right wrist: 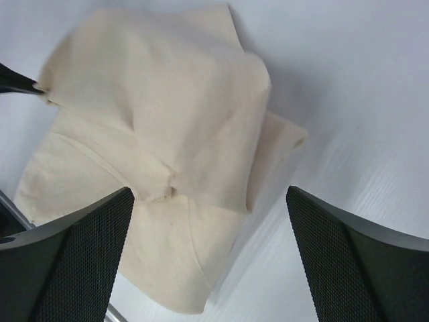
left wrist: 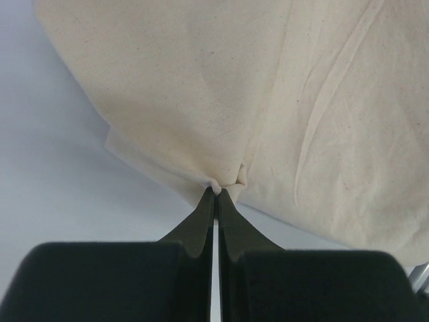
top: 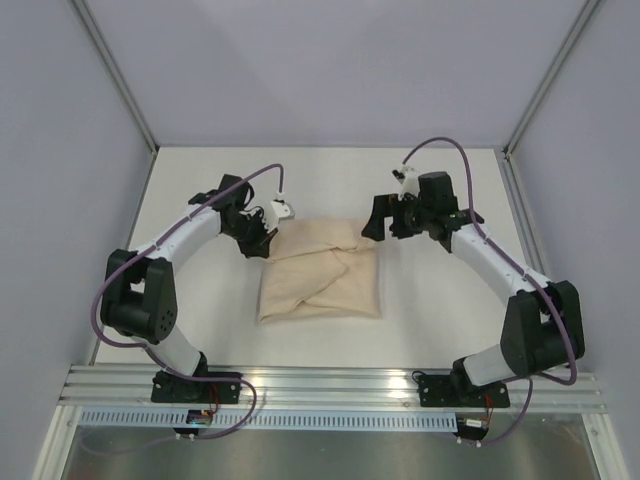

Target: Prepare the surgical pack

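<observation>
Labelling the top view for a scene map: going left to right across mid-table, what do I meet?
left hand, shut → beige cloth bundle, pinched at its corner by that hand → right hand, open

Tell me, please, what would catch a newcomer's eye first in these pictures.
The folded beige cloth bundle lying in the middle of the white table stands out first. The left gripper is shut on the bundle's far-left corner, pinching a small tuck of fabric. The right gripper hovers wide open just off the bundle's far-right corner, holding nothing.
</observation>
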`<state>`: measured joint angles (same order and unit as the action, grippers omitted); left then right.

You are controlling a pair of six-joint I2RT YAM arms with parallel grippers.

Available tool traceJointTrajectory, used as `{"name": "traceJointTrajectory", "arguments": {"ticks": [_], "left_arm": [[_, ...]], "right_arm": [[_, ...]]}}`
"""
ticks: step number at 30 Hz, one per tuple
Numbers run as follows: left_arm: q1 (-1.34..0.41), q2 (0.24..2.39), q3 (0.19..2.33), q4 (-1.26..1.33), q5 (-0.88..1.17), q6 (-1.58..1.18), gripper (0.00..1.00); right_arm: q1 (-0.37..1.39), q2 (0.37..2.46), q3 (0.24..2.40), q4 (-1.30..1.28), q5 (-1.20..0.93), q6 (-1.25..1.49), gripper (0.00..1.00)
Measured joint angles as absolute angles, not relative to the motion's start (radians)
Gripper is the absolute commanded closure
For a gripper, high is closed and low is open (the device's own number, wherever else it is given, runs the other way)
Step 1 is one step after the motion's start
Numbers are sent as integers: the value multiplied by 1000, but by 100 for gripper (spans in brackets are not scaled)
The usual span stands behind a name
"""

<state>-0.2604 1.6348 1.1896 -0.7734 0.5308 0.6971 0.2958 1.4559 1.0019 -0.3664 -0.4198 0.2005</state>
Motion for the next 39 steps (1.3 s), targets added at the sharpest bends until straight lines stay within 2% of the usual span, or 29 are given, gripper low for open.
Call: {"name": "traceJointTrajectory", "arguments": {"ticks": [3, 6, 11, 13, 15, 19, 27, 33, 35, 38, 39], "left_arm": [[-276, 1634, 1178, -770, 513, 724, 100], [-282, 1634, 1169, -765, 505, 742, 100], [-282, 1634, 1165, -759, 497, 749, 100], [-282, 1634, 1164, -757, 495, 750, 100], [-282, 1634, 1164, -756, 495, 750, 100], [-282, 1634, 1161, -752, 492, 750, 100], [-282, 1634, 1158, -746, 486, 749, 100], [-282, 1634, 1158, -743, 483, 748, 100], [-282, 1634, 1158, -743, 480, 748, 100], [-282, 1634, 1158, -742, 478, 748, 100], [-282, 1634, 1158, -741, 477, 748, 100]], "right_arm": [[296, 1493, 1148, -360, -462, 123, 0], [296, 1624, 1356, -373, -506, 80, 0], [297, 2105, 1995, -546, -574, 88, 1], [297, 2264, 2184, -612, -598, 113, 2], [297, 2374, 2276, -680, -626, 149, 2], [297, 2451, 2226, -732, -695, 231, 4], [296, 2455, 2136, -780, -821, 311, 5], [298, 2528, 2120, -817, -909, 331, 12], [297, 2542, 2112, -828, -968, 350, 18], [298, 2543, 2107, -823, -977, 360, 31], [299, 2543, 2105, -817, -981, 369, 41]]}}
